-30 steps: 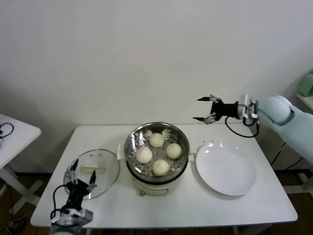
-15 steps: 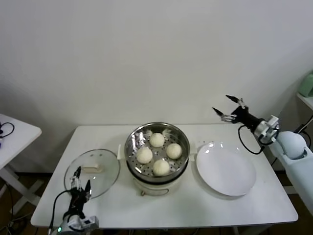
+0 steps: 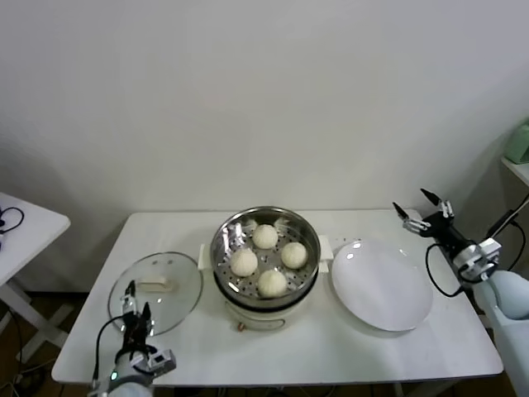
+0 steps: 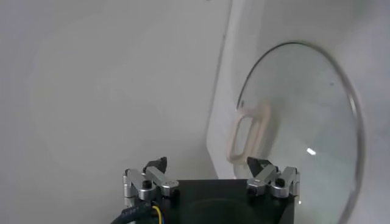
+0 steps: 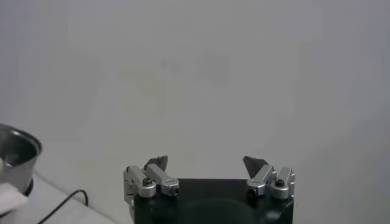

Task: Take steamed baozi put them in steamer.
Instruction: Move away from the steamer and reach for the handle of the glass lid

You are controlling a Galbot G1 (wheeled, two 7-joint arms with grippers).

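Four cream-white baozi (image 3: 264,236) lie in the shiny steel steamer (image 3: 231,231) on its white pot base at the table's middle. My right gripper (image 3: 423,210) is open and empty, held in the air at the table's far right, beyond the white plate (image 3: 382,285); its wrist view (image 5: 206,163) faces the wall and shows the steamer's rim (image 5: 18,146) at the side. My left gripper (image 3: 134,303) is open and empty, low at the table's front left edge, by the glass lid (image 3: 157,287); its wrist view (image 4: 206,163) shows the lid's handle (image 4: 248,129).
The flat white plate lies right of the steamer. The round glass lid with a cream handle lies left of it. A second white table (image 3: 21,223) stands at the far left. A cable hangs by my right arm.
My right gripper has swung right and down, from above the plate's far edge to the table's right end. My left gripper has drawn slightly back toward the front edge.
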